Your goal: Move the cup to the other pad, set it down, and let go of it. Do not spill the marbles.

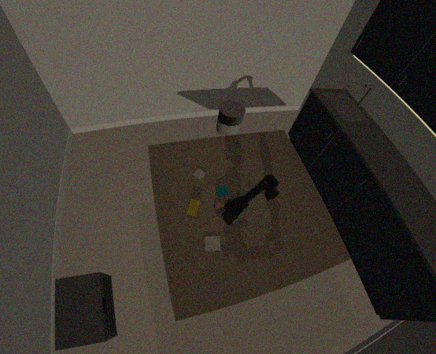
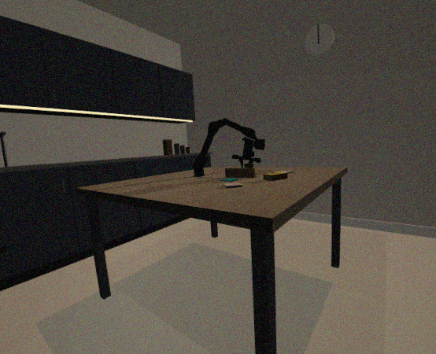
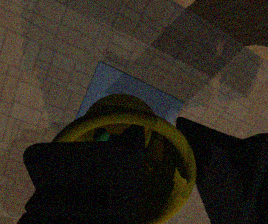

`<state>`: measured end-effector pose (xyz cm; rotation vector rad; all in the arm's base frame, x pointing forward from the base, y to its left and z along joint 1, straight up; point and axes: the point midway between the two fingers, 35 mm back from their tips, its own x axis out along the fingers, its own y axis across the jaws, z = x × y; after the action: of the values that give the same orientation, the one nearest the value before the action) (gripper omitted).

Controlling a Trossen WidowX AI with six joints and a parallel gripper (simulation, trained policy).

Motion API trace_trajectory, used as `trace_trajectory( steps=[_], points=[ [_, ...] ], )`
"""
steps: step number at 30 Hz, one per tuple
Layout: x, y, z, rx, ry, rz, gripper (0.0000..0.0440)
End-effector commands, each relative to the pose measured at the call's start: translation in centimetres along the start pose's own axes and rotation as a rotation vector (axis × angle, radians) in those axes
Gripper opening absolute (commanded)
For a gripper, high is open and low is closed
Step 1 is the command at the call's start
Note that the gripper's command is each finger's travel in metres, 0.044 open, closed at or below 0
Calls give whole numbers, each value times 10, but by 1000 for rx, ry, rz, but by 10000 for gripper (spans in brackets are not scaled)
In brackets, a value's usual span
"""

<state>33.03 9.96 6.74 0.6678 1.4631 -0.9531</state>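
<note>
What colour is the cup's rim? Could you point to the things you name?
Yellow; the cup [image 3: 187, 160] shows it best in the wrist view.

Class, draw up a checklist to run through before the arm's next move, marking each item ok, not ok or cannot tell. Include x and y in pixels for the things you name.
1. Cup [image 2: 249, 166] [image 3: 120, 103] overlaps the blue pad [image 3: 103, 77] in the wrist view: ok.
2. Gripper [image 1: 230, 220] [image 2: 248, 163] [image 3: 160, 123] down at the cup: ok.
3. Firm grip on the cup: cannot tell; one finger hides much of it.
4. Green marble [image 3: 103, 135] inside the cup: ok.
5. All marbles accounted for: cannot tell, the interior is mostly covered.
6. Cup already released on the other pad: not ok.
</note>
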Motion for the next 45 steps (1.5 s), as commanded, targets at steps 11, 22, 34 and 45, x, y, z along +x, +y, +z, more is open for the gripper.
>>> trace_trajectory(
  steps=[11, 22, 34, 45],
  points=[
    [-16, -6, 6, 1, -13, 30, 0],
    [-59, -19, 19, 97, -10, 97, 14],
    [-91, -24, 45, 201, -26, 169, 0],
    [-103, -29, 85, 287, -57, 233, 0]
  ],
)
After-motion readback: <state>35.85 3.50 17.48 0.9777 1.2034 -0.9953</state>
